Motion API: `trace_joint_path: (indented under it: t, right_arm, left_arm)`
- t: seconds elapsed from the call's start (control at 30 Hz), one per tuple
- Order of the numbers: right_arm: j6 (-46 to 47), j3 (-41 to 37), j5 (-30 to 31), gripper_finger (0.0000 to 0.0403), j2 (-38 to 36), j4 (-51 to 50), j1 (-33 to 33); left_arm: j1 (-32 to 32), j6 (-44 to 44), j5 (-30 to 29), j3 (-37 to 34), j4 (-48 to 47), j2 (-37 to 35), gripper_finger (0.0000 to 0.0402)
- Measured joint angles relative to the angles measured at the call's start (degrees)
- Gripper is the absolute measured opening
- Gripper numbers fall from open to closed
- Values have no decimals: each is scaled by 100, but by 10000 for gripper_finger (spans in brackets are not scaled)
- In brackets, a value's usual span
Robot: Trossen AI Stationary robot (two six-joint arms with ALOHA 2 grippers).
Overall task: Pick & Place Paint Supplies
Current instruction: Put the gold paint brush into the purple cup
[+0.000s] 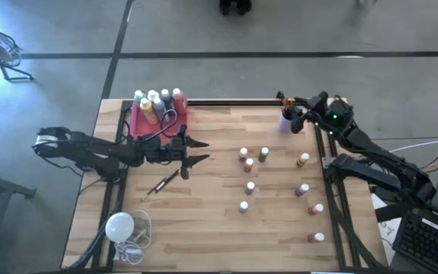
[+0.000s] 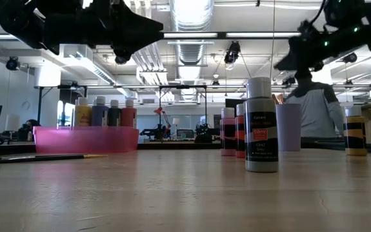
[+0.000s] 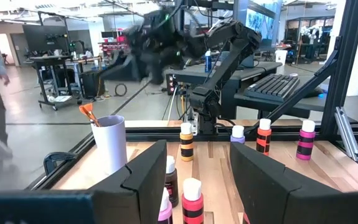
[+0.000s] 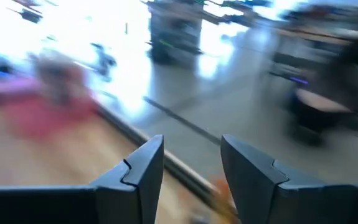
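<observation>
Left gripper [image 1: 197, 150] hovers mid-desk, jaws parted, empty. A brush [image 1: 164, 183] lies at its 7 o'clock. Pink tray [image 1: 138, 123] w/ bottles [image 1: 158, 101] sits at the desk's 11 o'clock. Right gripper [image 1: 293, 116] (jaws apart, nothing between them) hangs over the cup [image 1: 286, 122] at 1 o'clock. Small bottles [image 1: 250, 187] are scattered toward 3 o'clock.

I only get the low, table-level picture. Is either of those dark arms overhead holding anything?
Observer: No. From above, the left gripper is open and empty, beside the pink tray.
Operator: And the other arm?
Observer: The right gripper hangs over the lavender cup at the table's edge, fingers apart.
Operator: Anything I'm missing?
Observer: A white bulb with a cord lies in the overhead picture's lower left corner.
</observation>
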Motion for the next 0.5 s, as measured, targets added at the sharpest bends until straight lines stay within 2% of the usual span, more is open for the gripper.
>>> trace_joint_path:
  t: [0.13,0.2,0.33,0.5]
  right_arm:
    - [485,153,-1487,141,-156,313,230]
    - [698,156,-1895,127,-183,637,478]
    - [692,104,-1958,97,-120,1323,1216]
    - [344,104,-1911,62,244,1696,2154]
  left_arm:
    - [0,-368,1,4,-382,0,181]
    - [-9,-412,2,74,-737,-25,181]
    - [-66,-387,2,419,-1857,-158,181]
    - [-174,-502,-322,1392,-4432,-249,181]
